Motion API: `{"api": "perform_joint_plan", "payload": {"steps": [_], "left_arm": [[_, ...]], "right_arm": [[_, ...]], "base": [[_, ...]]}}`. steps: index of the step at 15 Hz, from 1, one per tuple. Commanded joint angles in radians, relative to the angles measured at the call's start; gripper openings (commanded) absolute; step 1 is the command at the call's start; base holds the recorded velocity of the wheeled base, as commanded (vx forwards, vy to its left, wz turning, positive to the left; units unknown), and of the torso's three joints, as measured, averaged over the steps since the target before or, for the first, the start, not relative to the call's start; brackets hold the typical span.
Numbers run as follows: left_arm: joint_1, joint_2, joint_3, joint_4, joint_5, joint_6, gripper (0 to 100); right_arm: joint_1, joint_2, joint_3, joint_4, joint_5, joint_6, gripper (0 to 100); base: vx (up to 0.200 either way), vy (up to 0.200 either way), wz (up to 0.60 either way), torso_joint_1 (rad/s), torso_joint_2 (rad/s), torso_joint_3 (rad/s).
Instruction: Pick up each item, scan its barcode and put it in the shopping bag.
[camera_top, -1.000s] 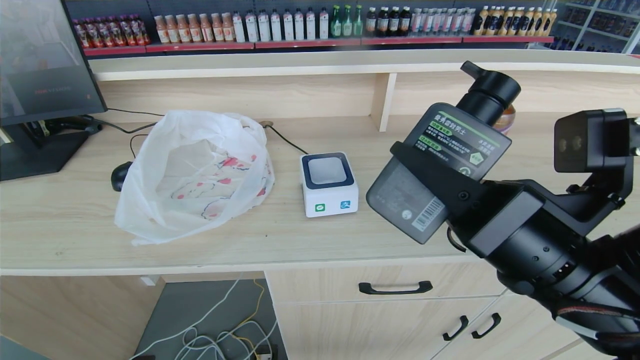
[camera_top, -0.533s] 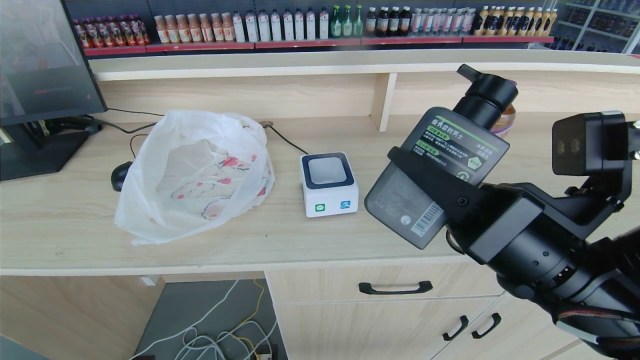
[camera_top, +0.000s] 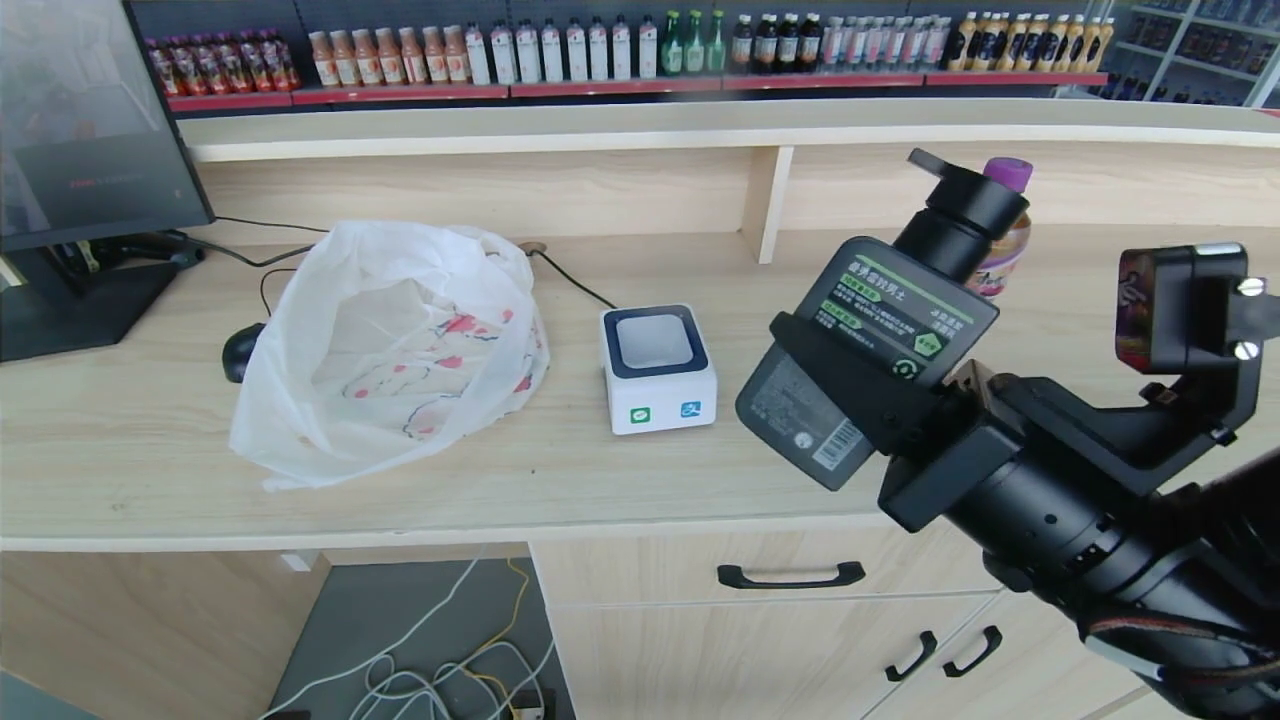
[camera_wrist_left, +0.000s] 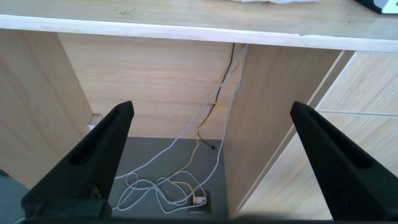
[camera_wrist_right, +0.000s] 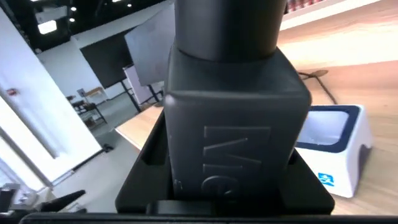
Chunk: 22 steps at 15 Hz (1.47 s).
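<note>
Your left tool (camera_wrist_left: 211, 109) hangs spread and empty, lower than the scanner (camera_top: 657, 370). Left of the scanner, the shopping bag (camera_top: 390, 350) lies open on the bench (camera_top: 120, 440). Right of the scanner, your right tool (camera_top: 852, 372) pinches the tilted dark pump bottle (camera_top: 900, 300), held off the bench, barcode upward.

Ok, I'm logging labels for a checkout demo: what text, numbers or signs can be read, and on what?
On the bottle label: white and green characters, too blurred.
Its barcode: bars and digits too small.
Its face in the right wrist view: embossed letters, too faint.
On the scanner: one green and one blue icon, no words.
On the monitor: small red print, unreadable.
On shelf bottles: labels too small.
</note>
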Motion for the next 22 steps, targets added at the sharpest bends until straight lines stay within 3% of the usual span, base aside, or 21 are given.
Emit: {"api": "perform_joint_plan", "payload": {"steps": [1, 6, 12, 17, 22], "left_arm": [[0.0, 0.0, 0.0, -0.001, 0.0, 0.0, 100], [0.0, 0.0, 0.0, -0.001, 0.0, 0.0, 100], [0.0, 0.0, 0.0, 0.001, 0.0, 0.002, 100], [0.0, 0.0, 0.0, -0.001, 0.0, 0.002, 100], [0.0, 0.0, 0.0, 0.001, 0.0, 0.0, 100]], "right_arm": [[-0.053, 0.047, 0.021, -0.001, -0.048, -0.089, 0], [-0.084, 0.072, 0.024, -0.001, -0.178, -0.364, 0], [-0.061, 0.084, 0.006, -0.001, -0.461, -0.578, 0], [-0.063, 0.115, -0.114, -0.001, -0.474, -0.62, 0], [-0.066, 0.133, -0.146, -0.001, -0.473, -0.631, 0]], "base": [[0.0, 0.0, 0.0, 0.0, 0.0, 0.0], [0.0, 0.0, 0.0, 0.0, 0.0, 0.0], [0.0, 0.0, 0.0, 0.0, 0.0, 0.0], [0.0, 0.0, 0.0, 0.0, 0.0, 0.0], [0.0, 0.2, 0.0, 0.001, 0.0, 0.003]]}}
